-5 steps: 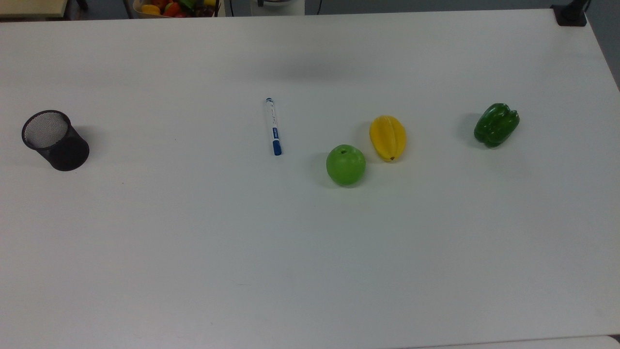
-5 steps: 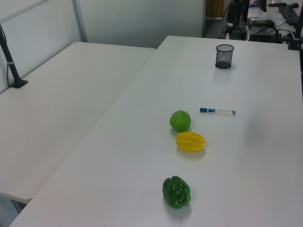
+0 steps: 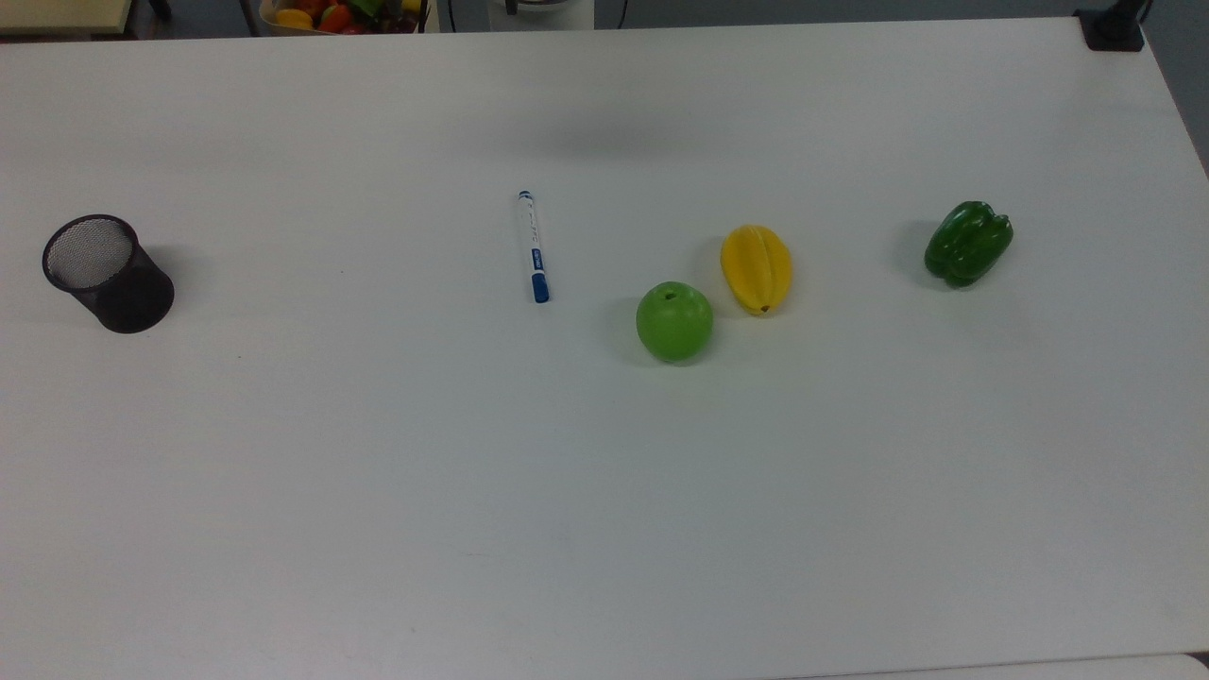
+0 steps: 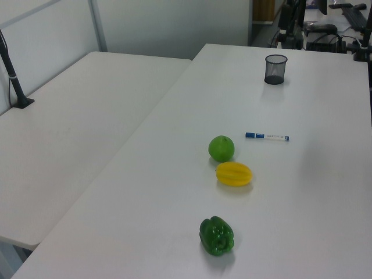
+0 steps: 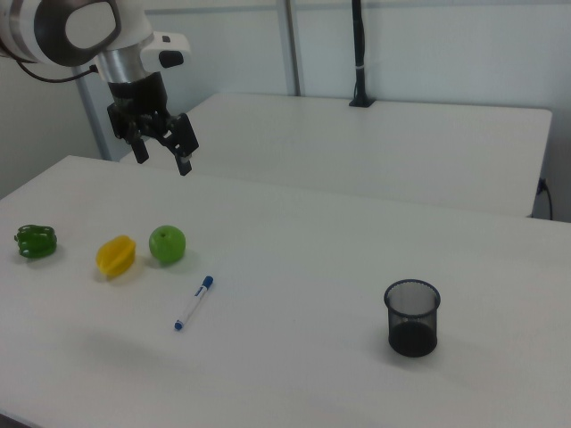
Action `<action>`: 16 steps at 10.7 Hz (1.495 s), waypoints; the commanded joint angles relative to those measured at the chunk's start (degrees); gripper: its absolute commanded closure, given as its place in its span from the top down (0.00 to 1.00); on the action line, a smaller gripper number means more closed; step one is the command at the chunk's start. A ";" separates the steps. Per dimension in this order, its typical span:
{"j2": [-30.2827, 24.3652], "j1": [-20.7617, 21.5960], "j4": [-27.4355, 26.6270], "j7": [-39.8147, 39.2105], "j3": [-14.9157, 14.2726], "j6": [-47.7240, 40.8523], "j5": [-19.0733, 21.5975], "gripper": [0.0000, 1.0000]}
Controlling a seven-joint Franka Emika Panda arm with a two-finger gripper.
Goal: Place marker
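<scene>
Nothing on the table (image 3: 378, 472) has shifted in the last half second: the marker (image 3: 533, 247) lies flat exactly where it lay, as do the green apple (image 3: 674, 321), the yellow starfruit (image 3: 756, 268), the green bell pepper (image 3: 967, 243) and the black mesh pen cup (image 3: 107, 273), so the task looks to be at its very start, with the pick-up not yet begun. In the top view the marker sits near the table's middle, blue cap toward the camera, just to the top view's left of the apple and well apart from the cup at the far left (the likeliest place for it to go, though the task does not say). In the right view the gripper (image 5: 162, 153) hangs high above the table behind the fruit, fingers spread and empty, far from the marker (image 5: 194, 303). A bin of coloured produce (image 3: 345, 14) is cut off by the top view's upper edge, and the print on the marker's barrel cannot be read.
</scene>
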 commanded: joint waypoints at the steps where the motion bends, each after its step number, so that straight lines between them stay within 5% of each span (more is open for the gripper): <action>1: -0.82 1.05 -1.15 -0.67 -0.69 0.77 0.30 1.00; 5: -0.91 1.05 -2.81 -1.46 -0.26 0.77 0.39 1.00; 9: -0.12 1.05 -3.95 -14.82 -0.16 -0.64 -0.05 1.00; 16: 3.91 2.45 -15.38 -12.21 -0.25 17.70 -0.05 1.00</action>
